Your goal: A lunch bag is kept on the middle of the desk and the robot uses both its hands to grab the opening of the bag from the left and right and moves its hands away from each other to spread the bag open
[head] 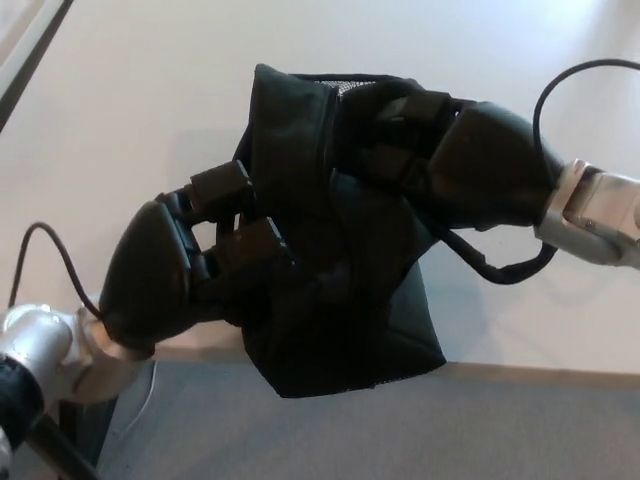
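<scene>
the lunch bag (pixel 335 250) stands at the tabletop (pixel 150 120) near edge, squarely between both hands: left hand (pixel 190 265) grasping its left side, right hand (pixel 460 165) grasping the top rim opposite, so spreading means pulling straight apart.

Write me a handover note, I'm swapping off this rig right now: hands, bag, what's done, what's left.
Left hand: fingers pressed into the left side of the black lunch bag, apparently gripping the fabric.
Right hand: on the bag's upper right, fingers curled into the fabric near the top.
Bag: at the front edge of the white desk, its bottom corner overhanging, crumpled.
Done: both hands on the bag.
Left: pull the hands apart; no clear opening shows yet.
</scene>
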